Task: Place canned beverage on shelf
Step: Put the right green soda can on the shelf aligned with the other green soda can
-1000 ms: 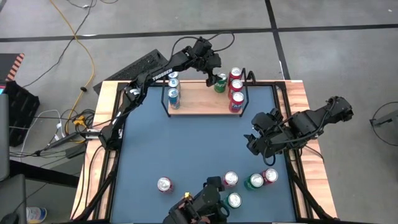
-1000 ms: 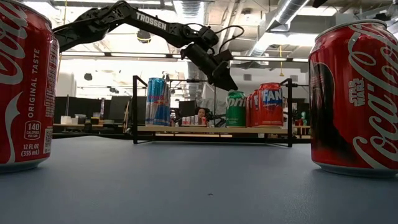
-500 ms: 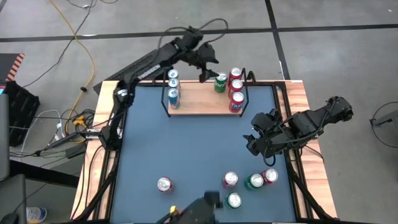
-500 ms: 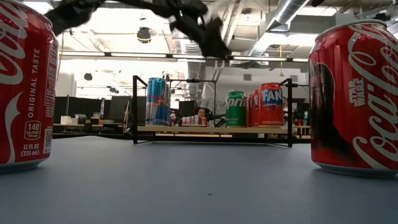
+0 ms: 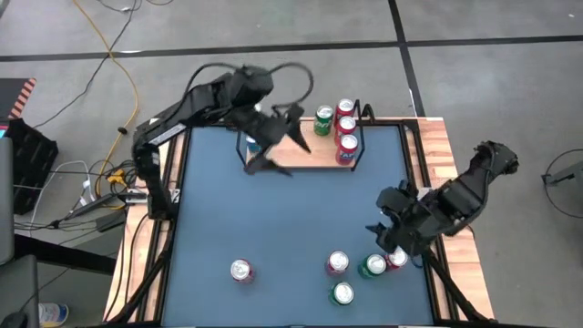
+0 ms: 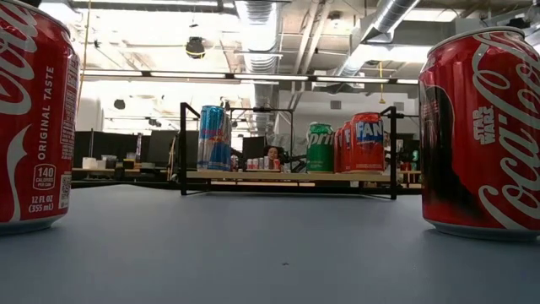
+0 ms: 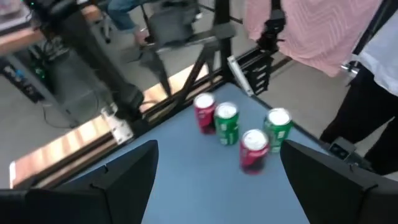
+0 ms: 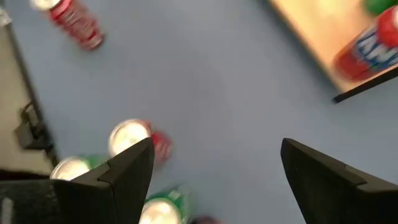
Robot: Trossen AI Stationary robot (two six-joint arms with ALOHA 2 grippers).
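On my overhead feed the left gripper (image 5: 273,146) hangs over the left end of the shelf (image 5: 305,150), fingers spread wide and holding nothing. The shelf sits against the table's (image 5: 273,219) far edge, with the blue cans (image 6: 213,138) at its left end and a green can (image 5: 323,120) beside three red cans (image 5: 345,133) at its right end. A lone red can (image 5: 240,270) stands near the near edge. Further right, four loose cans (image 5: 364,265) cluster toward the near right corner, and my right gripper (image 5: 387,239) hovers just over them, released and empty.
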